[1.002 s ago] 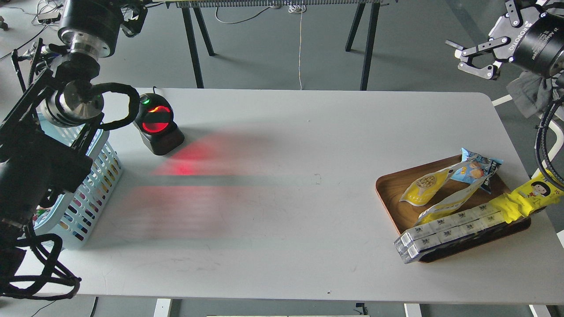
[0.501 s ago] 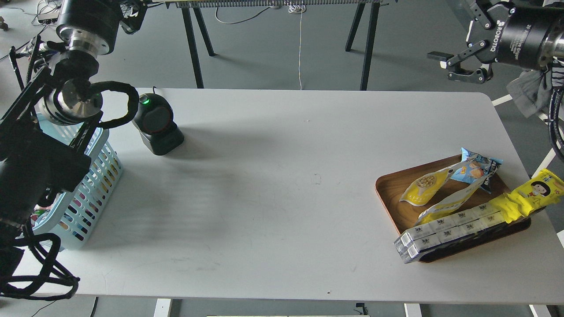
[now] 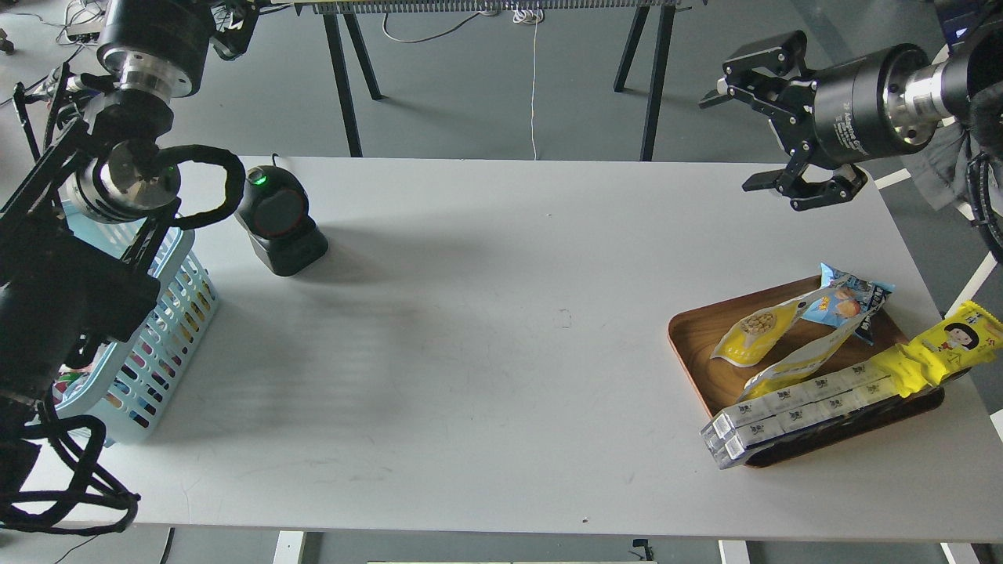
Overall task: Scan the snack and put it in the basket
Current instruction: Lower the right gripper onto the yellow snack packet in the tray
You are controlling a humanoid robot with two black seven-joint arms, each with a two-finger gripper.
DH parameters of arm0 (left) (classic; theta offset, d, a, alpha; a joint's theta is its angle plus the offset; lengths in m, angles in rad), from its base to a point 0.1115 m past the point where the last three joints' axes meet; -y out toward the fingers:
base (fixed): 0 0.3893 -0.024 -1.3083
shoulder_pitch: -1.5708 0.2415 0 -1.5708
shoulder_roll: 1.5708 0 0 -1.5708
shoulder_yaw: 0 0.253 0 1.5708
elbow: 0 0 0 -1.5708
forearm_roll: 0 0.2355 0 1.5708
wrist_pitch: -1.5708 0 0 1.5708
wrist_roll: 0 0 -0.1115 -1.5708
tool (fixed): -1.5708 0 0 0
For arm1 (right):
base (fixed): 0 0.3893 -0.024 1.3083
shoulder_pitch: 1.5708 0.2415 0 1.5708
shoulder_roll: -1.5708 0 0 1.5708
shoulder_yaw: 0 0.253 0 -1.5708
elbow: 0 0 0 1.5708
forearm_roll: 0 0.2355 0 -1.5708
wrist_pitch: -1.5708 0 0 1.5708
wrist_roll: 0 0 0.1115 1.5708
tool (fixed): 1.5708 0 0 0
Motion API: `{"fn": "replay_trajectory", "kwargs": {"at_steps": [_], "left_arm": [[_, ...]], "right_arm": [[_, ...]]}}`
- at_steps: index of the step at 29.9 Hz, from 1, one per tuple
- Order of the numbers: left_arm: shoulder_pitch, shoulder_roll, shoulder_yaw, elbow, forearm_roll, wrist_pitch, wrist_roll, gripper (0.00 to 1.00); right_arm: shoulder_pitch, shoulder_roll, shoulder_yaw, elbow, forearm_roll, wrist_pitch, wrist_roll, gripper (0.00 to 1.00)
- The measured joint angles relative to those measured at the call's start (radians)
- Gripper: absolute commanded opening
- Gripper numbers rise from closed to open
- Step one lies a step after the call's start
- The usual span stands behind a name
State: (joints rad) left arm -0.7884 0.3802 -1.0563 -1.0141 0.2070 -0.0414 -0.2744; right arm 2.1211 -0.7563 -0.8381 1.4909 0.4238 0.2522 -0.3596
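Head view only. White rectangular table fills most of frame. Right claw at upper right, over the far right table edge, two black fingers spread wide apart, nothing between them, pointing left. Left arm along the left edge; left claw out of frame or hidden at top left, state cannot tell. Brown wooden tray with rounded corners near the right table edge, well below the right claw. Yellow stand-up pouch with round picture of beige balls and white upper part lying flat in the tray, tilted diagonally, yellow end toward the tray's left side, white end toward the back right. Small blue packet just beside the pouch at the tray's far corner, seemingly overlapping its top edge. Long clear-wrapped pack of white cartons lying across the tray's front rim, left end sticking out onto the table. Long bright-yellow wrapper with cartoon face across the tray's right corner, touching the carton pack. Light blue slotted plastic basket at the far left table edge, partly hidden by the left arm, colourful items visible through the slots, well apart from the tray. Black dome-shaped barcode scanner with green light on top, on the table just right of the basket's far end.
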Motion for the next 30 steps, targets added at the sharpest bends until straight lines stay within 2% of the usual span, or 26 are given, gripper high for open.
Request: {"fn": "replay_trajectory", "kwargs": {"at_steps": [5, 8, 15, 20, 30], "left_arm": [[0.004, 0.005, 0.001, 0.0, 0.0, 0.001, 0.002, 1.0], [0.009, 0.017, 0.001, 0.0, 0.0, 0.001, 0.003, 1.0], [0.014, 0.027, 0.002, 0.0, 0.0, 0.002, 0.003, 1.0], [0.014, 0.028, 0.003, 0.0, 0.0, 0.003, 0.003, 1.0], [0.014, 0.032, 0.002, 0.0, 0.0, 0.003, 0.003, 1.0]], "right_arm": [[0.109, -0.056, -0.058, 0.172, 0.009, -0.125, -0.031, 0.99], [0.12, -0.078, -0.091, 0.218, 0.01, -0.156, -0.037, 0.99], [0.089, -0.055, -0.109, 0.22, 0.021, -0.181, -0.074, 0.99], [0.078, -0.019, -0.11, 0.22, 0.071, -0.215, -0.083, 0.99], [0.033, -0.066, -0.133, 0.214, 0.092, -0.291, -0.101, 0.95]]}}
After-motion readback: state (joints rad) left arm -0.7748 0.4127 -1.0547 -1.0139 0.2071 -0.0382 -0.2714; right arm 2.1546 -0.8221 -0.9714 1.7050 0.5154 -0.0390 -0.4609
